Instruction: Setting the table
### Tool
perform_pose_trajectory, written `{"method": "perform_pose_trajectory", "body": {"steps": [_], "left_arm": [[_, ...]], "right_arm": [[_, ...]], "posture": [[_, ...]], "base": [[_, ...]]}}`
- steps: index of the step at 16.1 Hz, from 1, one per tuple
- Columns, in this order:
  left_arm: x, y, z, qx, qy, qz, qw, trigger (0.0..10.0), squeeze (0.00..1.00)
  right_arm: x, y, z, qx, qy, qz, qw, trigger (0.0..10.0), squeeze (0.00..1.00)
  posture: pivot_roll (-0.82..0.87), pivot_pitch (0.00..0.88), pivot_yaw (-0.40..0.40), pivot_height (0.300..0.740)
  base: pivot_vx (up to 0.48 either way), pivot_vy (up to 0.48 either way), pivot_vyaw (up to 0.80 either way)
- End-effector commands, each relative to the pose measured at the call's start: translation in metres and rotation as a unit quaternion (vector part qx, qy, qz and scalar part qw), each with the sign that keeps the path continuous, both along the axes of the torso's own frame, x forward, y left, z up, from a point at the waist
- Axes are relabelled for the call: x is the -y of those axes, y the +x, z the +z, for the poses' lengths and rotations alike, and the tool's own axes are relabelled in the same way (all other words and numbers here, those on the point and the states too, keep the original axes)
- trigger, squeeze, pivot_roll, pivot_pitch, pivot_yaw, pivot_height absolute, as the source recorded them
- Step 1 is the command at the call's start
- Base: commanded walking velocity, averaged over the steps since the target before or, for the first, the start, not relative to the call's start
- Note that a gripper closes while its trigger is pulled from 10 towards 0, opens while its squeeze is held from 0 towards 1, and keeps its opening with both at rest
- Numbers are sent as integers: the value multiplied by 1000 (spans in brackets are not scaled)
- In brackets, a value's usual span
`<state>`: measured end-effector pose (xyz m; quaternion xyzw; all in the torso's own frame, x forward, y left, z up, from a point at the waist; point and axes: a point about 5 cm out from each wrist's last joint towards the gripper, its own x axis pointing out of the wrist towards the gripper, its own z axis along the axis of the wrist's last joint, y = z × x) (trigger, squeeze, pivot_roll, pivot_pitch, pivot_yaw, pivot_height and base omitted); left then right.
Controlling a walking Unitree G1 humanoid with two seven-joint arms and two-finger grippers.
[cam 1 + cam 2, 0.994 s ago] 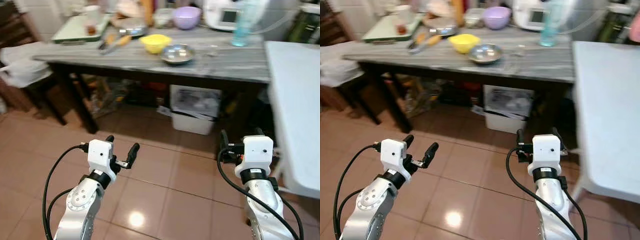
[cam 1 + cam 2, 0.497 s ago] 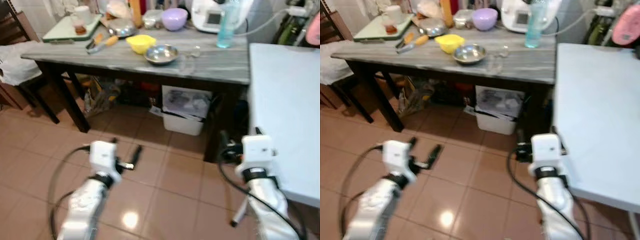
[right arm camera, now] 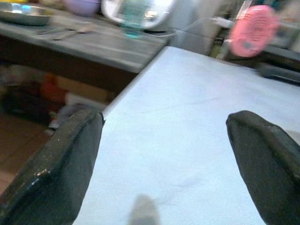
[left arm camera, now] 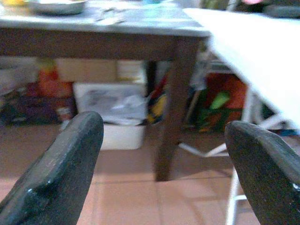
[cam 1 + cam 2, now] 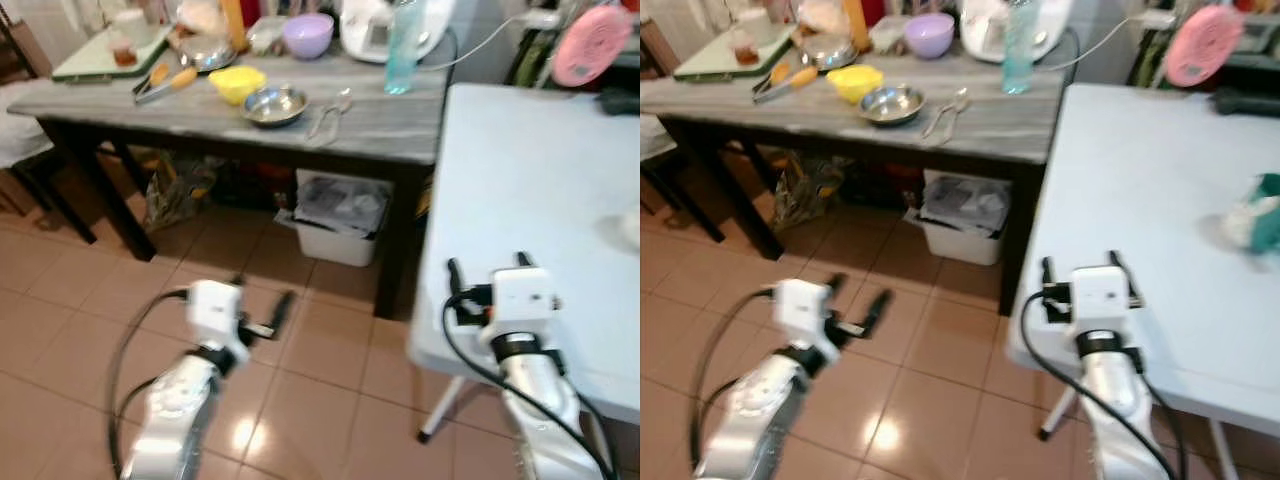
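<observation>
With both grippers, left and right, spread wide and empty, the bowls and spoons sit mid grey table, and the white table's edge may catch the right arm.

Bright, motion-blurred (wrist views soft), floor glare

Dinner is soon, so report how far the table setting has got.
Little looks set: the white table bears no dishes but a teal mug. Both grippers, left and right, are open and hold nothing. The yellow bowl, steel bowl and spoons all wait on the grey table.
</observation>
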<state>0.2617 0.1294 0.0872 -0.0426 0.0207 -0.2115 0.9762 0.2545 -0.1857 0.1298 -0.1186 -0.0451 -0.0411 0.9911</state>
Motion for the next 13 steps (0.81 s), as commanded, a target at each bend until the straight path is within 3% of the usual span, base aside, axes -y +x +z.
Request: {"method": "perform_pose_trajectory", "body": {"steps": [1, 13], "left_arm": [[-12, 1, -1, -1, 12, 14, 1000, 10000, 0], [-13, 0, 0, 0, 21, 6, 1000, 10000, 0]], "right_arm": [[-6, 0, 1, 2, 5, 7, 1000, 10000, 0], [-9, 1, -1, 3, 3, 5, 1000, 10000, 0]], "posture": [[-86, 106, 60, 740], [-75, 114, 79, 740]], "base": [[0, -352, 0], [0, -350, 0]]}}
